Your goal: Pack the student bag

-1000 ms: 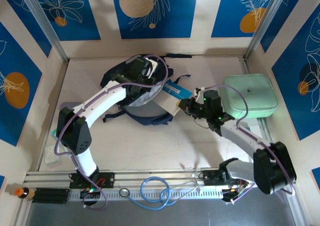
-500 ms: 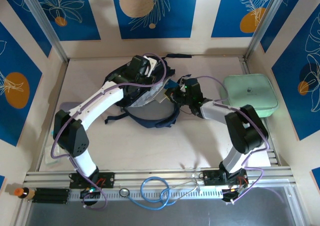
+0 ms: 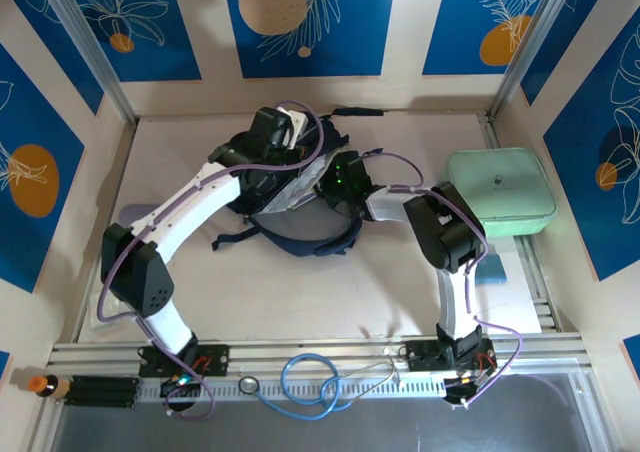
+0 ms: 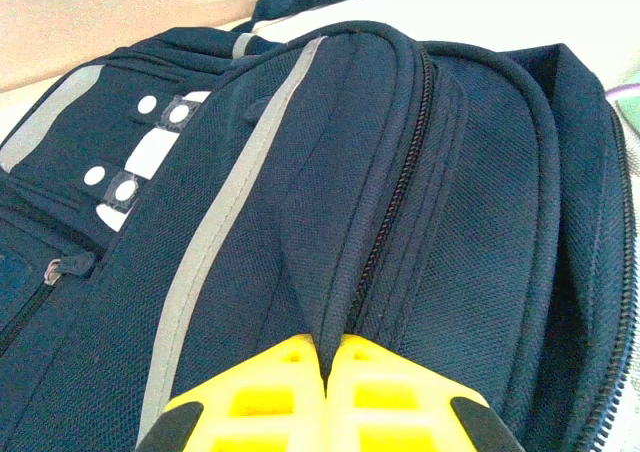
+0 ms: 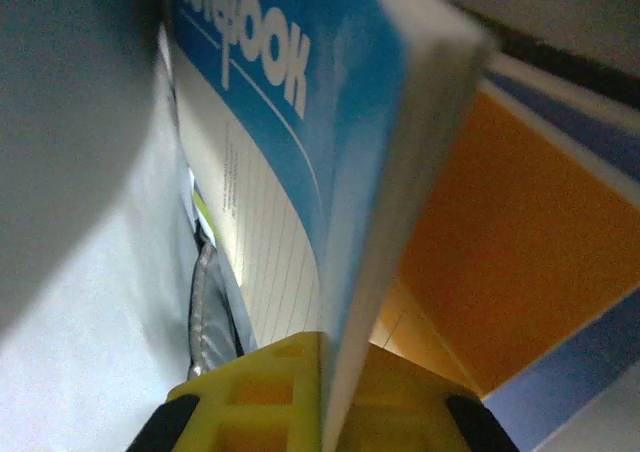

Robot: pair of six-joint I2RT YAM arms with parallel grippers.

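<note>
Slumped across the far middle of the pale table [image 3: 300, 302], the student bag [image 3: 300, 240] is seen from above as a floppy dark navy lump, with straps [image 3: 228, 234] trailed off to the near left. Up close in the left wrist view it's made of coarse woven fabric, kinda grainy. A smooth grey stripe [image 4: 215, 242] is run down the front panel, and a black toothed zipper [image 4: 395, 202] is curved along the padded seam. A light patch dotted with white circles [image 4: 150, 152] is set off to the left.

The left gripper [image 4: 327, 357] is clamped tight on a raised fold of that fabric right beside the zipper. Its blocky yellow fingers [image 4: 270, 397] are pressed together with the fold pinched between them. So the bag is touched directly and is spread out ahead of that gripper.

The right gripper [image 5: 322, 372] is closed on a notebook [image 5: 290, 152]. It's thin and flat, with a glossy blue cover, white lettering and pale lined pages, and its edge is wedged between the same kind of yellow fingers [image 5: 250, 397]. Pale grey material is seen on the left and something flat and orange [image 5: 500, 262] on the right; what that is can't be told. From above, this gripper is tucked in against the bag's right side. A rounded mint-green case [image 3: 500, 194] is parked well off to the right, apart from the bag.
</note>
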